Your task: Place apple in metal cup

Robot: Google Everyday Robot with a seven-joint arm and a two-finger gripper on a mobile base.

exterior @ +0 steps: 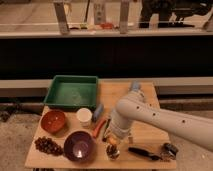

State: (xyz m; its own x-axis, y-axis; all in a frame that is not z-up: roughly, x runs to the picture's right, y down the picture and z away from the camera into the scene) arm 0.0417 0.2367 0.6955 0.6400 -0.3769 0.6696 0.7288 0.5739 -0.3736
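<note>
The metal cup [113, 153] stands near the table's front edge, right of the purple bowl [79, 145]. A small yellow-orange spot with a reddish tint, the apple [112, 146], shows at the cup's mouth, right under my gripper. I cannot tell whether it rests in the cup or is still held. My gripper [113, 142] hangs slightly tilted over the cup at the end of the white arm [150, 117], which comes in from the right. The arm hides part of the gripper.
On the wooden table [145, 140] are a green tray [72, 91] at the back left, a red bowl [53, 120], a white cup [84, 116], dark grapes [48, 146], an orange carrot-like item [99, 127], a blue item [98, 110], a black tool [144, 153] and a small dark object [170, 150].
</note>
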